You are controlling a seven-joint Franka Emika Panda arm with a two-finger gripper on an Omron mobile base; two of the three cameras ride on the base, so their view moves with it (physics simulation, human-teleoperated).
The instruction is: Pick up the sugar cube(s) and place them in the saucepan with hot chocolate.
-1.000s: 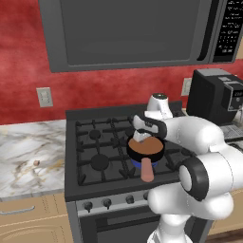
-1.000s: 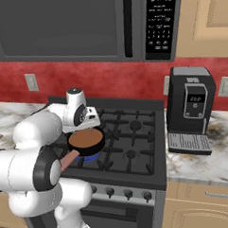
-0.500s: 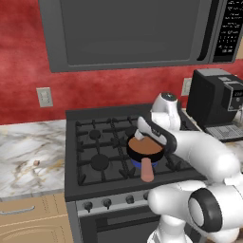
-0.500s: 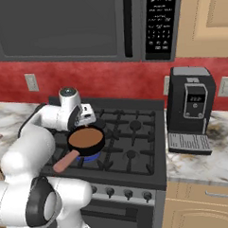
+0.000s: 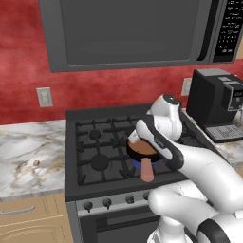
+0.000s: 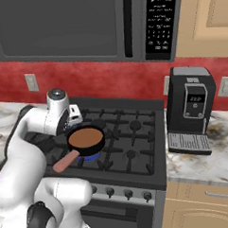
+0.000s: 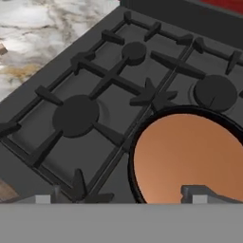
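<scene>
No writing reads anywhere; the gripper (image 7: 118,195), fingers spread and empty, hovers above the saucepan (image 7: 190,159).

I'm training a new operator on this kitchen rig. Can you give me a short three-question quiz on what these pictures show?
1. True or false: the saucepan sits on the marble counter.
2. What stands on the counter right of the stove: (a) toaster, (b) coffee machine, (c) kettle?
3. Fill in: the claw hovers over the stove with its jaws ____.

Key: 1 false, it is on a stove burner; 2 b; 3 open, holding nothing.
</scene>
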